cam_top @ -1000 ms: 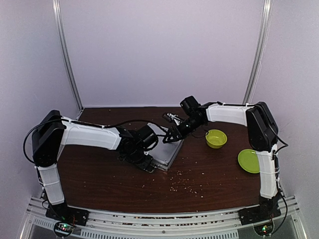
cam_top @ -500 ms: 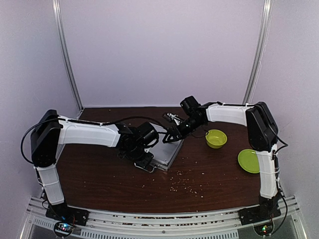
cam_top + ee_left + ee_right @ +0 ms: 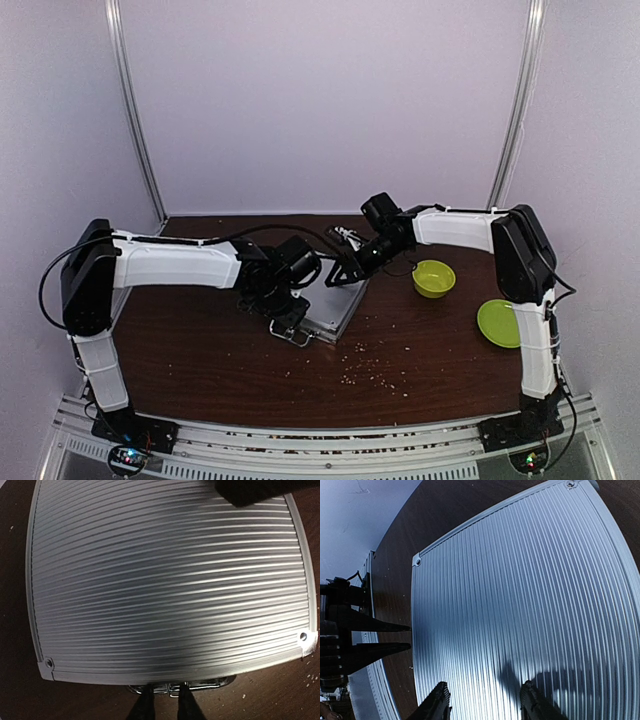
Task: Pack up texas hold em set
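Note:
The texas hold em set shows only as a shut silver ribbed case (image 3: 335, 305), lying flat on the brown table. Its lid fills the left wrist view (image 3: 170, 580) and the right wrist view (image 3: 520, 605). My left gripper (image 3: 165, 702) sits at the case's near edge. Its jaws are a little apart, tips against the metal handle (image 3: 225, 681), with the handle's middle clip in the gap. My right gripper (image 3: 485, 702) hovers open over the lid's far side, holding nothing. Chips, dice and card box are hidden.
A lime-green bowl (image 3: 434, 278) stands right of the case, and a flat lime-green plate (image 3: 499, 323) lies nearer the right edge. Small crumbs (image 3: 370, 372) are scattered on the table in front of the case.
My left arm's wrist has swung right and further over the case while its fingertips stayed at the handle. The right arm and the case have not moved.

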Tool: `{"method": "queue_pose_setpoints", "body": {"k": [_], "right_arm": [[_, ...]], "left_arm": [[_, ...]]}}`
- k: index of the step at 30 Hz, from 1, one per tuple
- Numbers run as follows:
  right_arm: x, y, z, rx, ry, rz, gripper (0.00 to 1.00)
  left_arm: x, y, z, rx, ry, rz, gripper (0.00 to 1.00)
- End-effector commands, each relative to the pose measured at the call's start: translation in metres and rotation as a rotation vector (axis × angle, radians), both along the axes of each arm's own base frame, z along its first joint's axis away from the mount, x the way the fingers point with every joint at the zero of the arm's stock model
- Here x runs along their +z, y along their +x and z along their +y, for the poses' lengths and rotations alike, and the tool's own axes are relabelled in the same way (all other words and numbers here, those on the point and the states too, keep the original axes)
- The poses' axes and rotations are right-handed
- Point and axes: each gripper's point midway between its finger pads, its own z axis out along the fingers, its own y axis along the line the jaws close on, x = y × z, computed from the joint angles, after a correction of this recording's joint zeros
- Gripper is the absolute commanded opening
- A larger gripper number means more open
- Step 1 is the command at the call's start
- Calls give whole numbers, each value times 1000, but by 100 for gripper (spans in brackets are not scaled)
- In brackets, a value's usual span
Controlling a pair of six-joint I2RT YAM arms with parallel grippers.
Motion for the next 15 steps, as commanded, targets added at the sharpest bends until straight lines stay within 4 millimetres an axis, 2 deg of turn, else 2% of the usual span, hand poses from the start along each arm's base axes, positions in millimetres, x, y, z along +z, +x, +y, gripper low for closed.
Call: {"method": "queue_pose_setpoints", "body": {"k": [1,5,9,10,13,15], "right_arm": [[-33,-3,-11,-27,-80,69,49],[-32,-5,-11,-24,-82,69,49],[-32,-4,-11,-25,-80,67,49],[-31,-4,-11,-24,-77,68,49],[-33,-5,-11,-23,-77,75,49],[-35,-5,-11,-23,-80,78,49]], "left_arm": [[34,33,-18,24,-52,-137,19],[41,34,-20,22,-63,-146,19],[53,23,-7,43,-131,-171,23],[50,15,-2,37,-147,-156,28],[44,-6,-3,-2,-243,-96,52],[36,-19,-9,-37,-320,-16,60]]}}
